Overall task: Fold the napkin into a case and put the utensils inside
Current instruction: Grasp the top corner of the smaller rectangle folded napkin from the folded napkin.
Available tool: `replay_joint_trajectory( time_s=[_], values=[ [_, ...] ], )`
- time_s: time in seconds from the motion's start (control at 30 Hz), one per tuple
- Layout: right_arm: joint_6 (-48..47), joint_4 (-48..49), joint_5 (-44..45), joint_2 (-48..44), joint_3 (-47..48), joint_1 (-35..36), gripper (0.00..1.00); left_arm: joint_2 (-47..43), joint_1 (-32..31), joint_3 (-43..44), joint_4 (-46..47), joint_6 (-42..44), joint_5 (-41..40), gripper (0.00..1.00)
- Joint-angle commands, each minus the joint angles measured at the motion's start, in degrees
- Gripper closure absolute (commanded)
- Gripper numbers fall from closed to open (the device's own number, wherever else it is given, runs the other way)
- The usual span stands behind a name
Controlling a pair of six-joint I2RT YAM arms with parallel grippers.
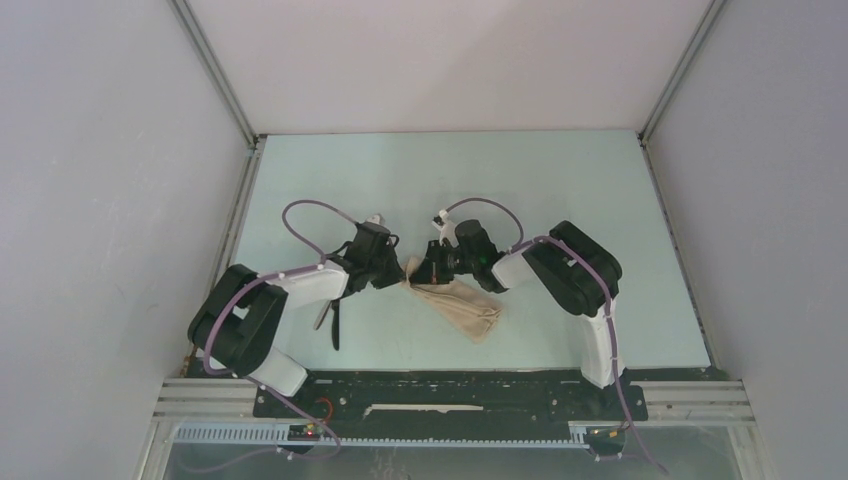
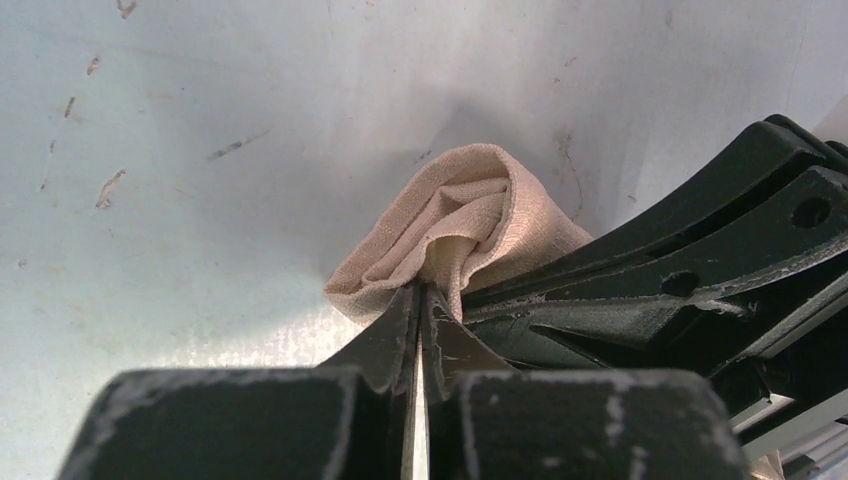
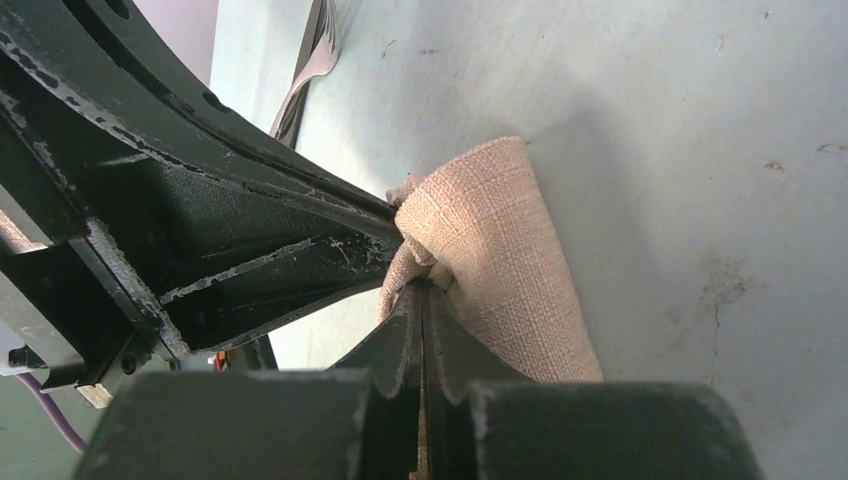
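The beige napkin lies as a rumpled strip, not a flat case, running from the table's middle toward the near right. Its upper-left end is bunched up between both grippers. My left gripper is shut on a fold of the napkin, its tips pressed together on the fabric. My right gripper faces it, shut on the same bunched end of the napkin, its tips together. The black knife and the fork lie under the left forearm, with the fork's tines in the right wrist view.
The two grippers' fingers nearly touch; the right one's black fingers fill the left wrist view's right side. Grey walls close in the pale table on the left, right and back. The arm bases stand on a black rail at the near edge.
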Motion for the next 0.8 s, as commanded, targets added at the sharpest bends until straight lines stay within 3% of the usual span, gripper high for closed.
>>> replay_joint_trajectory(
  time_s=[0.0, 0.13, 0.2, 0.77],
  values=[
    [-2.4, -5.7, 2.1, -2.0, 0.5, 0.2, 0.96, -3.8, -1.8, 0.5, 2.1, 0.4, 2.0, 0.91],
    [1.1, -3.0, 0.0, -3.0, -0.4, -0.9, 0.92, -9.9, -1.8, -2.5, 1.6, -0.2, 0.4, 0.72],
    [1.9, -1.7, -0.5, -2.6, -0.3, -1.0, 0.91, -9.6, -1.8, -0.8, -2.2, 0.1, -0.3, 0.67],
    [2.2, -0.2, -0.7, -0.9, -0.2, -1.1, 0.93, -1.6, -3.2, 5.1, -6.8, 1.2, -3.7, 0.80]
  ],
)
